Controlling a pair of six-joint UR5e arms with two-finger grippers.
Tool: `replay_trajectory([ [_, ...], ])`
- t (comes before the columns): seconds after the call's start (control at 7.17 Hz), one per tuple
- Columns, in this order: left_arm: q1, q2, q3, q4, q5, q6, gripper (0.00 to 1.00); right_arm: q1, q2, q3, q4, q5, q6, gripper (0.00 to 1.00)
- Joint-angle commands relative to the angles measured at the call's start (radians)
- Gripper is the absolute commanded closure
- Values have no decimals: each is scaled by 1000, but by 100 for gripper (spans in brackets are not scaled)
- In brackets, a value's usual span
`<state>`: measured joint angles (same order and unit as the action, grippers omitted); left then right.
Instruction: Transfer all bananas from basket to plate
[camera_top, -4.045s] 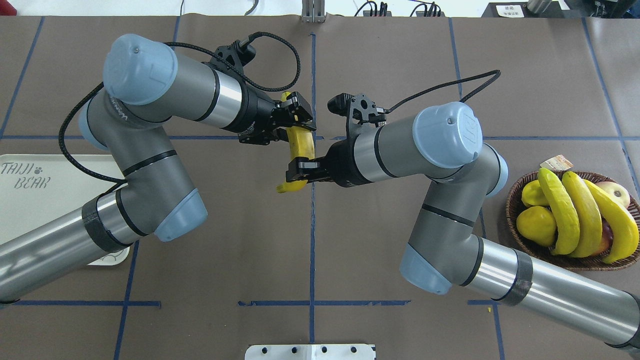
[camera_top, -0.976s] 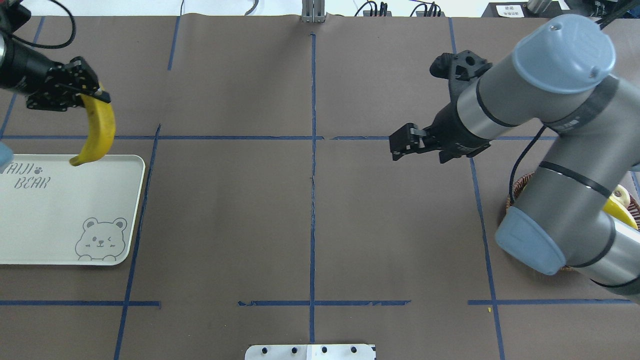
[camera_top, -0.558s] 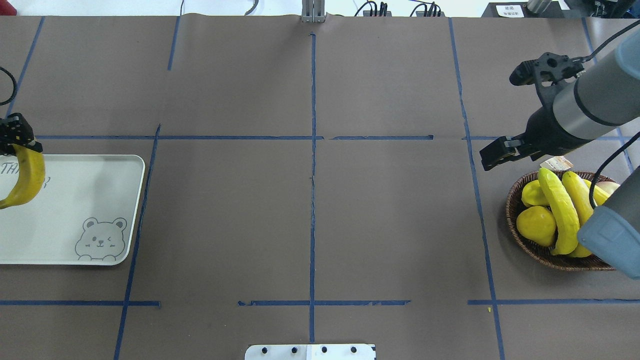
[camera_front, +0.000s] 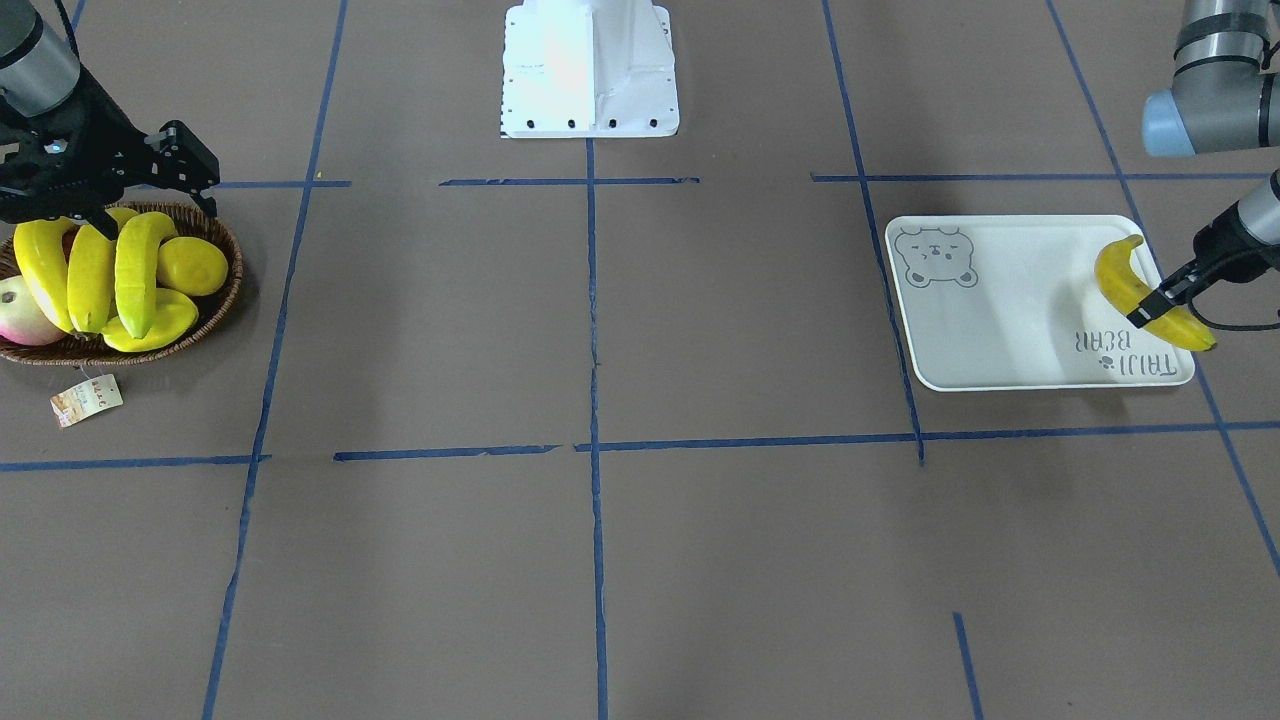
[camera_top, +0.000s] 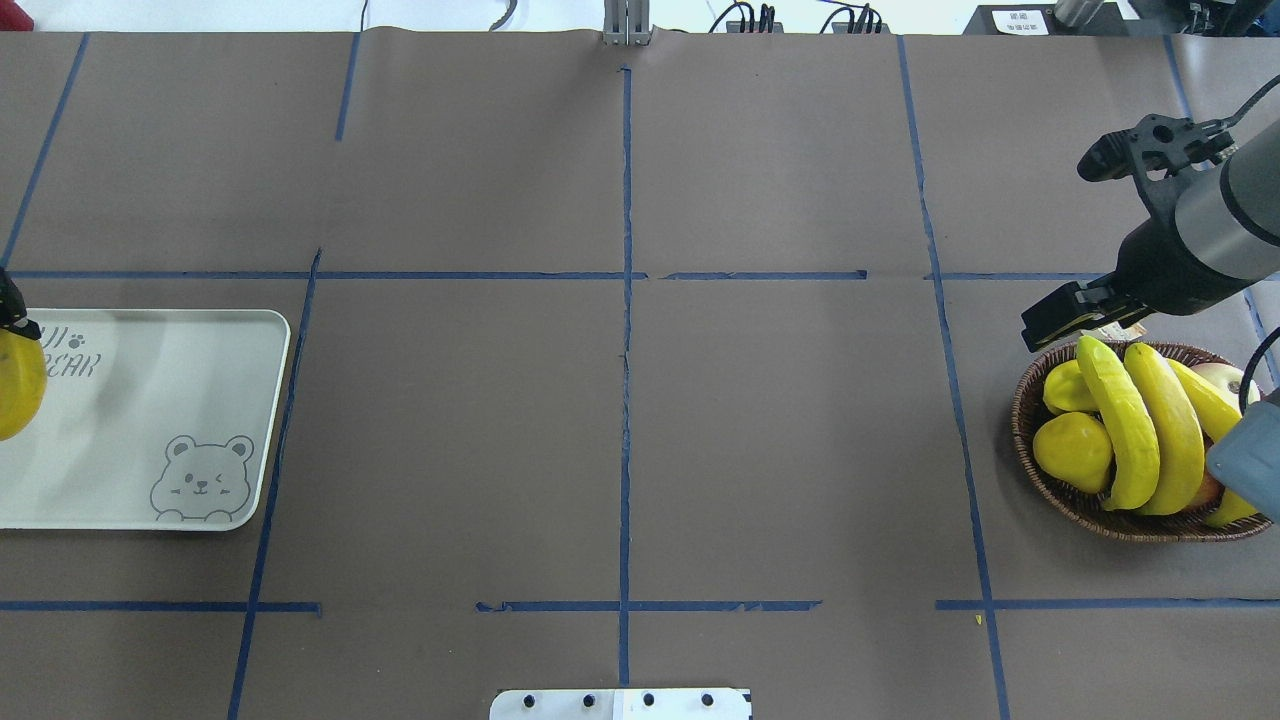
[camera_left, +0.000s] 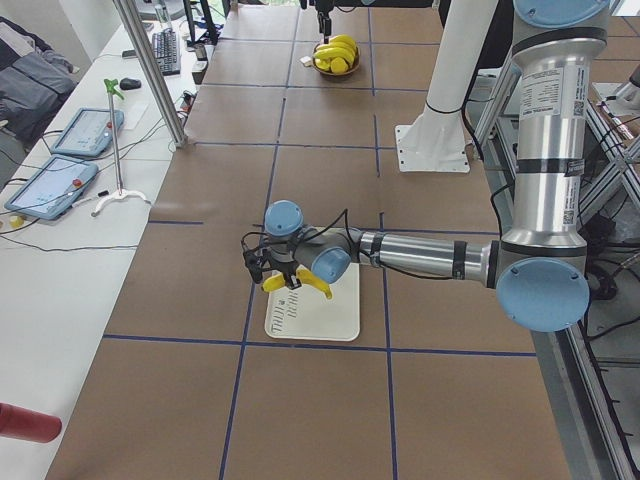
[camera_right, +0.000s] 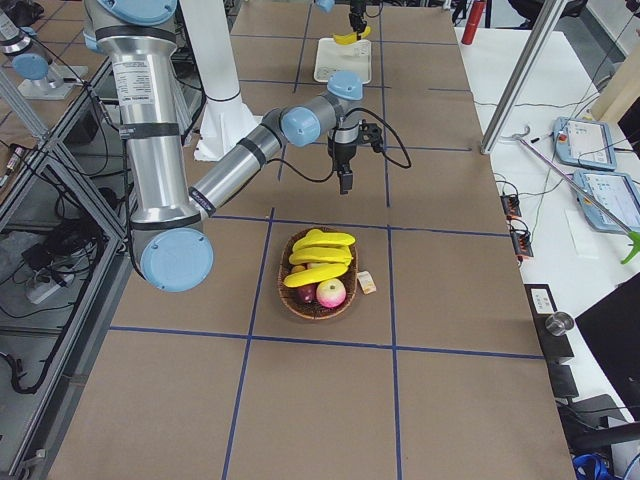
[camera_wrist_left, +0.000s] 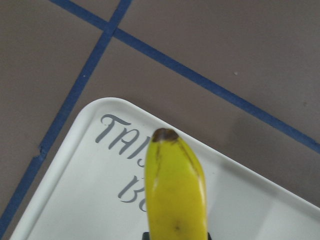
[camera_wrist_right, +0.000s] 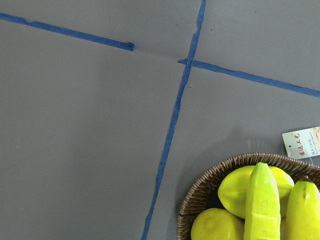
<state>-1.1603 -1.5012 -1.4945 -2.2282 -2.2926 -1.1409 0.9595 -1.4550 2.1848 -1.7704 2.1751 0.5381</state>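
My left gripper (camera_front: 1158, 303) is shut on a yellow banana (camera_front: 1135, 288), holding it over the lettered end of the pale plate (camera_front: 1000, 330). The left wrist view shows the banana (camera_wrist_left: 175, 192) above the plate's (camera_wrist_left: 75, 200) corner. Overhead, only the banana's (camera_top: 15, 385) end shows at the left edge. Three more bananas (camera_top: 1160, 425) lie across the dark wicker basket (camera_top: 1030, 445) at the right. My right gripper (camera_top: 1048, 325) hovers open and holding nothing just beyond the basket's far-left rim. The right wrist view catches the basket's (camera_wrist_right: 210, 187) edge.
The basket also holds a round lemon (camera_top: 1075, 450), another yellow fruit (camera_top: 1062, 385) and a reddish fruit (camera_front: 25, 320). Its paper tag (camera_front: 88, 398) lies on the brown table cover. A white mount plate (camera_front: 590, 70) stands at the robot's base.
After the hand-over at the table's middle, my left gripper carried the banana left to the plate. My right gripper let go and swung right to the basket.
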Motion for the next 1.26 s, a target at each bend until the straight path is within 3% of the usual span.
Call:
replay_trajectory([
  [0.0,1,1,59,-69,-2,6,75,2,-1,-2,0,-1,-3,0],
  [0.14,1,4,72,-100,-4,15,7,1,-1,-8,0,-1,-1,0],
  [0.28,1,18,89,-146,-2,18,0,2,-2,-13,0,-1,-3,0],
  [0.7,-74,41,-7,-165,-8,149,0,51,-45,1,2,3,-25,0],
  [0.98,-81,33,-99,-162,-5,162,0,126,-169,15,5,28,-196,0],
  [1.12,-78,30,-137,-162,-5,155,0,149,-262,20,69,35,-260,0],
])
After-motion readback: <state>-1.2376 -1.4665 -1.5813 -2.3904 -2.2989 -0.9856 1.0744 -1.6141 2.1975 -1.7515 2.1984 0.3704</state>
